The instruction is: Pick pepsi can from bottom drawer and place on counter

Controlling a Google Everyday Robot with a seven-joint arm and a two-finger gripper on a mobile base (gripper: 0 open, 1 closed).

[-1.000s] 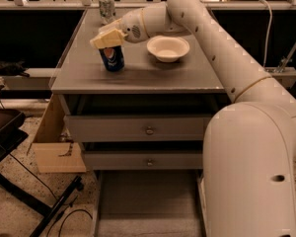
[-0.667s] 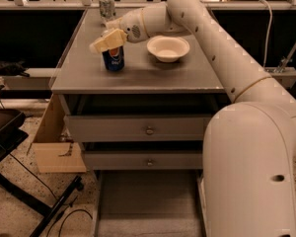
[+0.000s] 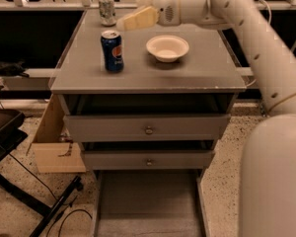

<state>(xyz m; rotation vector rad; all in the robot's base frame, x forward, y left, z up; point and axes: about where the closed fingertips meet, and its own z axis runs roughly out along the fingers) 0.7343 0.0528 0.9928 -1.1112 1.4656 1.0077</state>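
Lower edge cuts off the bottom drawer [image 3: 148,201]; jaws over the counter [image 3: 197,68]

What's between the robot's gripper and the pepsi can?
Nothing. In the camera view the gripper hovers apart from the pepsi can; only bare counter shows between.

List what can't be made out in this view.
Bottom drawer: its front is cut off by the camera view's lower edge.
Pale can at the back of the counter: label too small to read.
Counter's far right corner: hidden behind the arm.
The gripper hovers above the counter, above and to the right of the pepsi can, not touching it.
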